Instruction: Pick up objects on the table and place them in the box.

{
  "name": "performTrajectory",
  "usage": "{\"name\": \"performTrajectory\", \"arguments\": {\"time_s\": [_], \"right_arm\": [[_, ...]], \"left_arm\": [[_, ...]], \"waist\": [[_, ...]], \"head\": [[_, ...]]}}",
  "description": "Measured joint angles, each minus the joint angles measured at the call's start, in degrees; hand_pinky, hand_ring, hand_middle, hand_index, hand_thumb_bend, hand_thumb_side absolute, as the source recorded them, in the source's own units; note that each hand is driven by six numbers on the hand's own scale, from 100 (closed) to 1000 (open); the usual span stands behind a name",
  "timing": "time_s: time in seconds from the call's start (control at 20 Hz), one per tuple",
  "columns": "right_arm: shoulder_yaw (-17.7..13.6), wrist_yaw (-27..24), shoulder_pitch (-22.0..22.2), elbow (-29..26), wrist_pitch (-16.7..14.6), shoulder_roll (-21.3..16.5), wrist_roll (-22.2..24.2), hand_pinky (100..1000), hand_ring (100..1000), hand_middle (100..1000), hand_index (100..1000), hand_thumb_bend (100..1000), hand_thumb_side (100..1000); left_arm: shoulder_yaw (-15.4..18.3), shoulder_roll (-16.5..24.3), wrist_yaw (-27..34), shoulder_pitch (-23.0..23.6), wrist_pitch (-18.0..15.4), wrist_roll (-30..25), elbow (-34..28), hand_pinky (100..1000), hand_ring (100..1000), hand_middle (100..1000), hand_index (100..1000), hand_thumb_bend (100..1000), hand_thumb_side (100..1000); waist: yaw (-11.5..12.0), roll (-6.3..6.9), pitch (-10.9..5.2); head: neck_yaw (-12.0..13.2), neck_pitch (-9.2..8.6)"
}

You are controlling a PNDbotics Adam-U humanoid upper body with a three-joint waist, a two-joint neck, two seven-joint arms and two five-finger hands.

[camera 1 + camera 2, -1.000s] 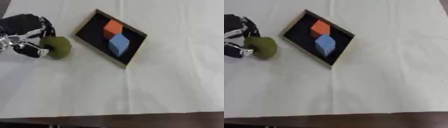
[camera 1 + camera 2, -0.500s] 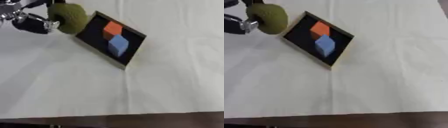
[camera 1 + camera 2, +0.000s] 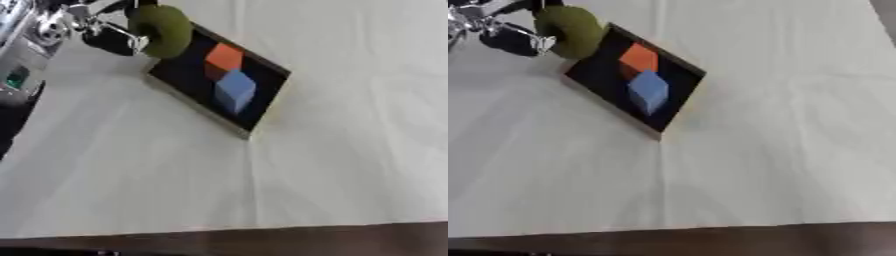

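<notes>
Left hand (image 3: 92, 35) over box corner, one green pear (image 3: 160, 30) pinched.
Fingers curl round the pear above the box (image 3: 179, 75) edge; inside lie one orange block (image 3: 225, 56), one blue block (image 3: 234, 89).

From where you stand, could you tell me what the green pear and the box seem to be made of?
The green pear, held in the left hand, looks matte and fuzzy, perhaps felt or foam. The box looks stiff: dark inside, pale thin rim, possibly wood or card.
</notes>
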Motion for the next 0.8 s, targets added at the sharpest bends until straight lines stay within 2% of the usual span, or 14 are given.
{"name": "performTrajectory", "arguments": {"time_s": [0.25,0.35,0.45,0.5,0.55,0.6,0.65,0.7,0.8], "right_arm": [[0.0,-0.3,-0.4,0.0,0.0,0.5,0.4,978,917,564,737,100,470],[0.0,-0.3,-0.6,0.0,0.0,0.5,0.5,979,917,564,737,100,470],[0.0,-0.4,-0.6,0.0,0.0,0.7,0.6,979,918,564,736,100,470],[0.0,-0.4,-0.6,0.1,0.0,0.8,0.6,979,918,564,736,100,470],[0.0,-0.4,-0.6,0.1,0.0,0.9,0.7,979,918,564,736,100,470],[0.0,-0.4,-0.6,0.1,0.0,0.9,0.8,980,918,564,736,100,470],[0.0,-0.4,-0.7,0.1,0.0,0.9,0.8,980,918,564,736,100,470],[0.0,-0.5,-0.7,0.1,0.0,0.9,0.9,980,918,565,736,100,470],[0.0,-0.5,-0.8,0.1,0.0,1.0,1.0,981,918,565,736,100,470]], "left_arm": [[-0.3,-2.5,-2.5,-0.4,-1.4,1.2,4.3,615,541,527,674,124,100],[-0.5,-2.9,-2.7,-0.3,-2.0,1.5,5.2,678,618,601,737,169,100],[-0.6,-3.2,-2.3,-0.1,-2.9,1.6,5.3,748,731,724,821,212,100],[-0.7,-3.2,-1.9,0.1,-3.5,1.6,5.3,788,792,784,868,285,279],[-0.7,-3.2,-1.5,0.3,-4.0,1.5,5.3,788,792,784,868,285,279],[-0.7,-3.2,-1.0,0.4,-4.5,1.5,5.1,818,837,824,900,340,437],[-0.6,-3.2,-0.6,0.5,-4.9,1.6,4.9,830,852,838,910,376,505],[-0.6,-3.2,-0.3,0.6,-5.1,1.8,4.8,835,858,842,914,402,540],[-0.3,-3.1,-0.2,0.6,-5.2,2.5,4.5,836,860,842,917,393,550]], "waist": [[-0.1,-0.08,0.10],[-0.2,-0.10,0.14],[-0.2,-0.10,0.16],[-0.3,-0.10,0.16],[-0.3,-0.10,0.16],[-0.3,-0.11,0.16],[-0.3,-0.12,0.16],[-0.2,-0.13,0.16],[-0.1,-0.14,0.16]], "head": [[0.1,-0.03],[0.1,-0.06],[0.1,-0.08],[0.1,-0.08],[0.1,-0.09],[0.1,-0.10],[0.1,-0.12],[0.1,-0.23],[0.1,-0.25]]}}
